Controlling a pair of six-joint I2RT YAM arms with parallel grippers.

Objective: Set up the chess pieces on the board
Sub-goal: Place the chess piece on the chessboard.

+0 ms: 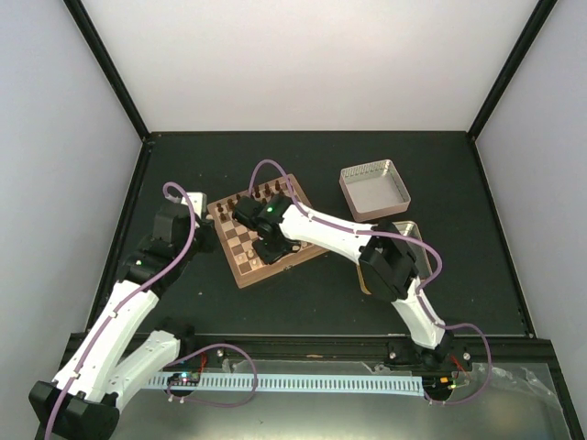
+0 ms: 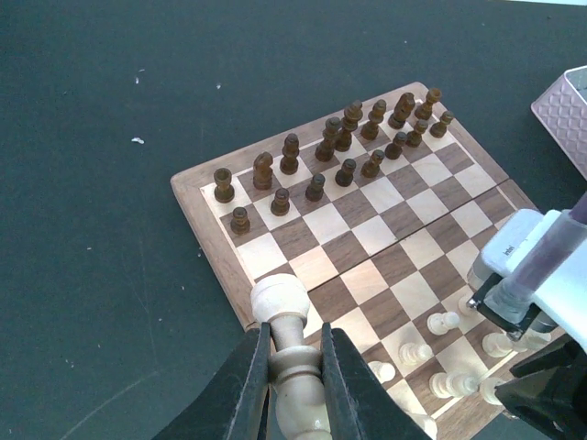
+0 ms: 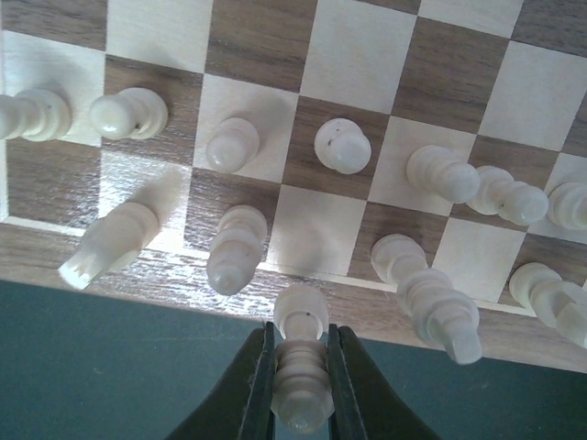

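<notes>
Pieces (image 3: 342,145) look light, stiff, slick wood, prob tippy, so pinch the stem: L claw (image 2: 295,339) grips one pale piece (image 2: 278,298) at the board (image 2: 197,197) edge, R claw (image 3: 300,335) grips a second pale piece (image 3: 301,316) over its border. Count: 16 dark pieces (image 2: 332,137) in 2 rows, abt 11 pale standing, 2 held.

My top camera looks down from high at the near side, taking in the whole worktop (image 1: 275,312). Both wrist cameras look at the board (image 2: 367,234), the right nearest, sharing its rows of pale chess pieces (image 3: 343,147).
</notes>
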